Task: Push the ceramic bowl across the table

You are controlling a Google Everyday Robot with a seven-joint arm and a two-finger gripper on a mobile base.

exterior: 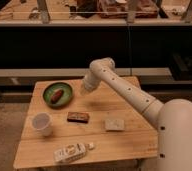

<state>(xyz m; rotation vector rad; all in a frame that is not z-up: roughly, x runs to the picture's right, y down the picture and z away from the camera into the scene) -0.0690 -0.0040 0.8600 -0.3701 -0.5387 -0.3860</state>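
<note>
The cream-white gripper [85, 88] hangs over the pale, plank-striped wooden table [129, 107]. Beside it sits a dark-green round ceramic bowl [66, 90] with a brown oblong piece [57, 94] inside.

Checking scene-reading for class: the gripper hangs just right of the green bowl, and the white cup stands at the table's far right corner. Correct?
No. The camera view shows the cup near the left edge of the table, in front of the ceramic bowl, not at the far right corner. The gripper does hang just right of the bowl.
</note>
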